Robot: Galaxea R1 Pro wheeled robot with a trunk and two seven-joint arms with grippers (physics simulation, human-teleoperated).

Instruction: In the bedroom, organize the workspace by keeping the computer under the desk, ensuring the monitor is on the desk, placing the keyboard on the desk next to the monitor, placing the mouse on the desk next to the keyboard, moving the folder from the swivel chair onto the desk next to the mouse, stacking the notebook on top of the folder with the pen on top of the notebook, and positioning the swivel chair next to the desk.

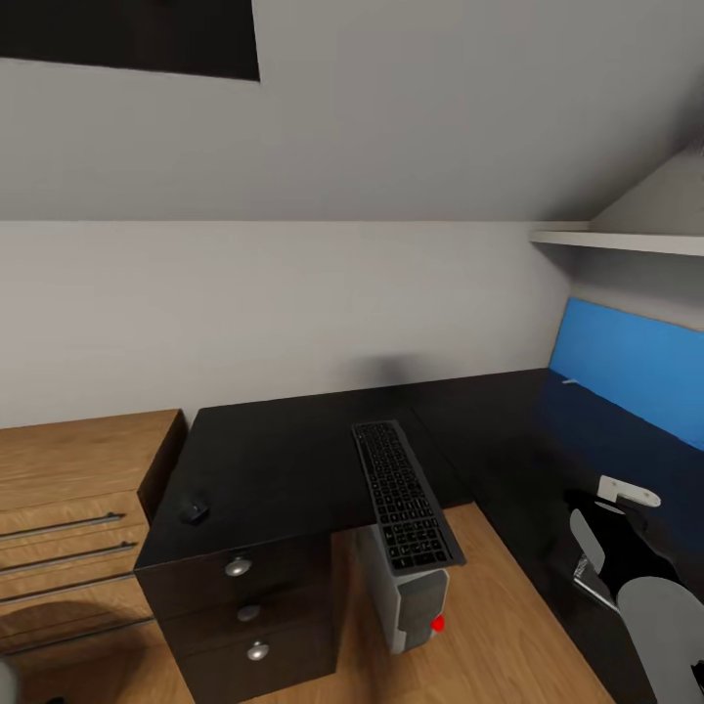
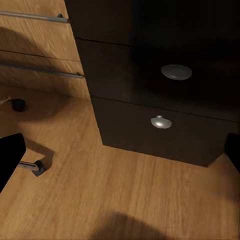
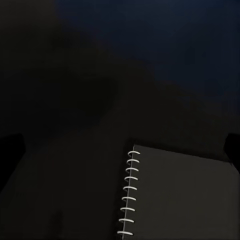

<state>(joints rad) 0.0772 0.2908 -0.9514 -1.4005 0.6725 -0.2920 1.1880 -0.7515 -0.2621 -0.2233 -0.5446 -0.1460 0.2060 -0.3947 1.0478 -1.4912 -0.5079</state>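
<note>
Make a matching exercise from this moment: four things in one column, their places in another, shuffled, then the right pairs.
Things:
1. keyboard
2. mouse
3. computer
4. blue panel

Places:
A. on the floor under the desk edge
B. leaning upright at the desk's right end
C. overhanging the desk's front edge
D. on the desk near its left front corner

Pairs: 1-C, 2-D, 3-A, 4-B

Plain grey walls (image 1: 293, 293) rise to a sloped ceiling; a white shelf (image 1: 626, 240) juts out at right — warm wooden floor (image 2: 125, 200) below, light wooden chest of drawers (image 1: 68, 508) at left.
</note>
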